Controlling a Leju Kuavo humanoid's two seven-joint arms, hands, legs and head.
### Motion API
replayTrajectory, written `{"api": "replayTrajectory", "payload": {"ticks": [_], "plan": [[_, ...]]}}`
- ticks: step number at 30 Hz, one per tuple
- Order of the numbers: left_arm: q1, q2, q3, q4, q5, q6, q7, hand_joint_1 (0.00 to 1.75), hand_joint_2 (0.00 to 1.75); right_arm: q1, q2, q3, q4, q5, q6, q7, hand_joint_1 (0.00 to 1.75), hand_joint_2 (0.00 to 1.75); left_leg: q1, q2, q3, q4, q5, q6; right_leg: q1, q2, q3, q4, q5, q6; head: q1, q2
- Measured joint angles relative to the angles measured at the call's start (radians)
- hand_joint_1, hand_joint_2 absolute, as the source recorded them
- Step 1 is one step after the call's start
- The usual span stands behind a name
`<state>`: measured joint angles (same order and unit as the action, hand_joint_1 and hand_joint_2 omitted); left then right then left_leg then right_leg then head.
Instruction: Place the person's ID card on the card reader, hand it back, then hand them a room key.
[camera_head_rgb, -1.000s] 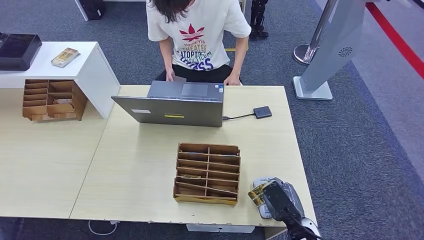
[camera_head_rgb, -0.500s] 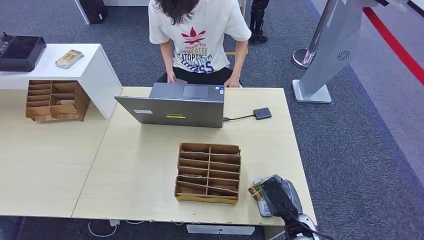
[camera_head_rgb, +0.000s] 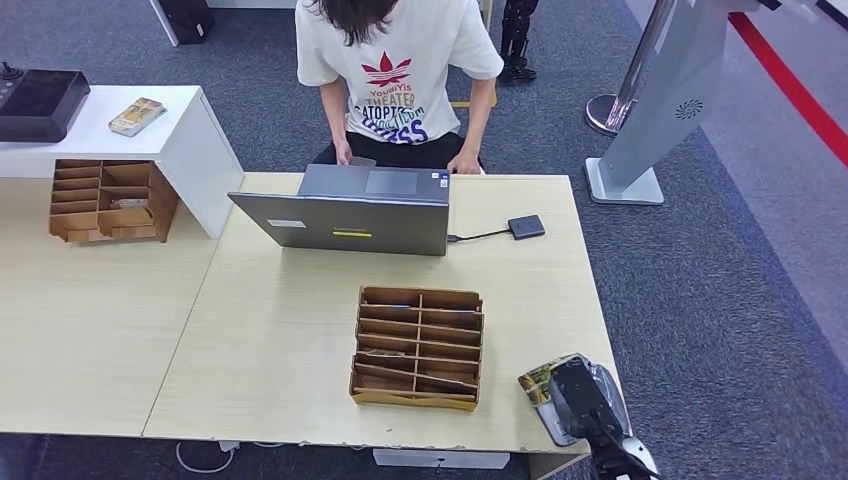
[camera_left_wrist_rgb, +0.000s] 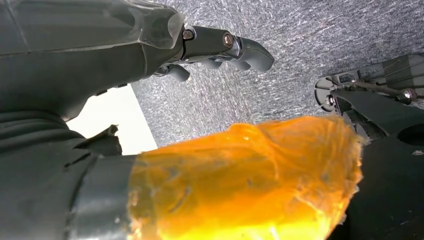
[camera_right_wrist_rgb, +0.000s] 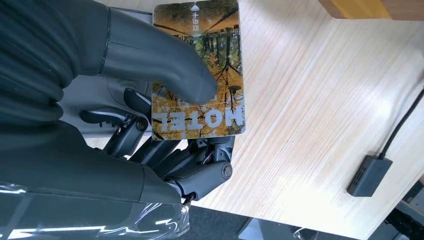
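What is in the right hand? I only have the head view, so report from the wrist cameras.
Observer: The right hand holds a card printed with an autumn forest and the word HOTEL, thumb pressed on its face.
Operator: Tell me what lies beneath it.
Observer: Light wooden table, with a small black box on a cable farther along.
Operator: Now report the left hand.
Observer: The left hand hangs over grey carpet, holding nothing; its fingers are open.
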<state>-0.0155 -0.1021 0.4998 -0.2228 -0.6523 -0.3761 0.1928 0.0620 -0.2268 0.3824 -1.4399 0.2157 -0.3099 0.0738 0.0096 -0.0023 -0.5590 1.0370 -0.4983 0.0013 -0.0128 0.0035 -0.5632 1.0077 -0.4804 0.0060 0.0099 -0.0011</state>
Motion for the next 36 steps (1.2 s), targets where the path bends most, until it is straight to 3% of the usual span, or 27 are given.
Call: {"api": "replayTrajectory", "payload": {"ticks": [8,36], "plan": [[0.0,-0.001,0.006,0.0,-0.004,0.0,-0.004,0.0,0.0,0.047,0.018,-0.061,-0.047,-0.172,-0.006,-0.113,1.75,1.75,0.0,0.0,-0.003,0.0,0.0,0.0,0.0,0.0,-0.003,0.0,0.0,0.0,0.0,0.0],[0.0,-0.001,0.008,0.0,-0.015,0.0,-0.007,0.0,0.0,0.073,0.017,-0.109,-0.08,-0.237,-0.003,-0.106,1.75,1.75,0.0,0.0,-0.006,0.0,0.0,0.0,0.0,0.0,-0.006,0.0,0.0,0.0,0.0,0.0]]}}
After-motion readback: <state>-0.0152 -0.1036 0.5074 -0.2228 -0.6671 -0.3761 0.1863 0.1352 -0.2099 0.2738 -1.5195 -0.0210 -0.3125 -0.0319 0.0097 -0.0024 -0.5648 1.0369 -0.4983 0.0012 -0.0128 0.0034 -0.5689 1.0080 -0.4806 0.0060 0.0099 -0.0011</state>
